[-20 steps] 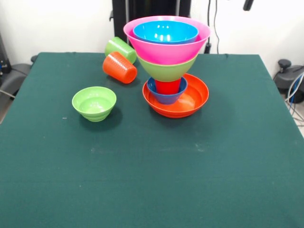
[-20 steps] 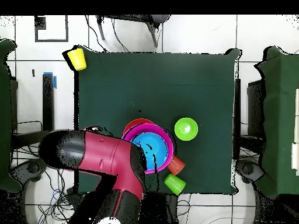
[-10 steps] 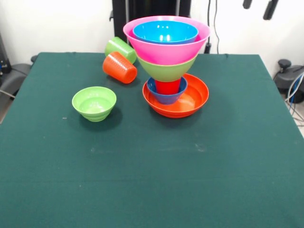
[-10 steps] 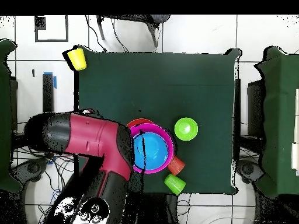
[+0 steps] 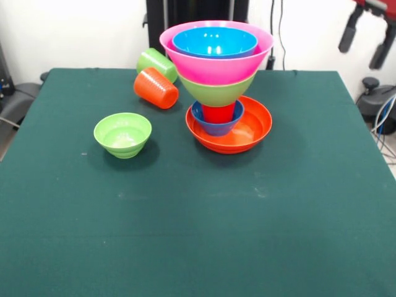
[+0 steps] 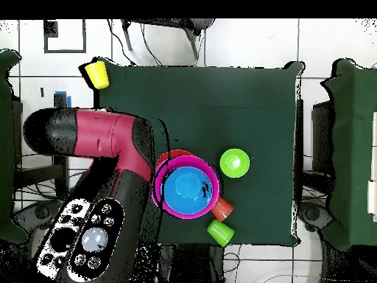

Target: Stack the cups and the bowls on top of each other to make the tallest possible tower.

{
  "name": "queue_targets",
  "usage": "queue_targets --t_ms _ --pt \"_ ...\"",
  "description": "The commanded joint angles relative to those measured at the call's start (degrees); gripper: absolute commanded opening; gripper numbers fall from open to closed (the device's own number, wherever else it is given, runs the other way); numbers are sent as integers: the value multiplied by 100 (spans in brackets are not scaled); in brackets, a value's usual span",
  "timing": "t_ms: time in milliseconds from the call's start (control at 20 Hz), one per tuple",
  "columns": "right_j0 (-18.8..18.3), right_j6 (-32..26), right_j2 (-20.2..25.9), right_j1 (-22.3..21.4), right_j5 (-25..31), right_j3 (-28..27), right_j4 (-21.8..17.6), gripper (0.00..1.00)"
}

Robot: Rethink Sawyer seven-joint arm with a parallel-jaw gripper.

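Note:
The tower [image 5: 216, 80] stands at the table's far middle: a wide orange bowl [image 5: 247, 133] as base, then a small dark blue bowl [image 5: 213, 127], a red cup [image 5: 218, 112], a large green bowl [image 5: 216, 93], a huge pink bowl [image 5: 216, 65] and a blue bowl [image 5: 215, 42]. From above, the tower [image 6: 185, 190] shows blue inside pink. A small green bowl [image 5: 122, 134] stands alone to its left. An orange cup [image 5: 156, 88] and a light green cup [image 5: 157, 63] lie on their sides behind it. My gripper [image 5: 366, 42] hangs open and empty at the top right, well apart from the tower.
A yellow cup [image 6: 96, 74] sits at the table's corner in the overhead view, at or just past the edge; the front view does not show it. My red arm [image 6: 103, 144] lies beside the tower. Cables and a stand [image 5: 377, 99] are at the right.
My arm has swung away from over the tower, uncovering it in the overhead view. The gripper has come down and further into view at the front view's top right. Bowls and cups have not moved.

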Motion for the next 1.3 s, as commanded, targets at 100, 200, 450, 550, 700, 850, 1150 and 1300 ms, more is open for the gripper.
queue_targets --t_ms 100,200,450,550,700,850,1150,1300 --pt "-340 1091 180 1035 712 -1346 -79 100" --pt "-427 1033 155 1265 681 -1647 -88 100" --pt "-726 741 113 1816 560 -2348 -157 100" --pt "-812 683 104 2004 349 -2462 -172 100" --pt "-866 605 -16 2116 288 -2596 -261 100" --pt "-928 524 -271 2134 495 -2845 -360 100" --pt "-1316 -88 -373 2154 557 -3064 -462 100" --pt "-1524 -484 -293 2099 338 -2905 -602 100"
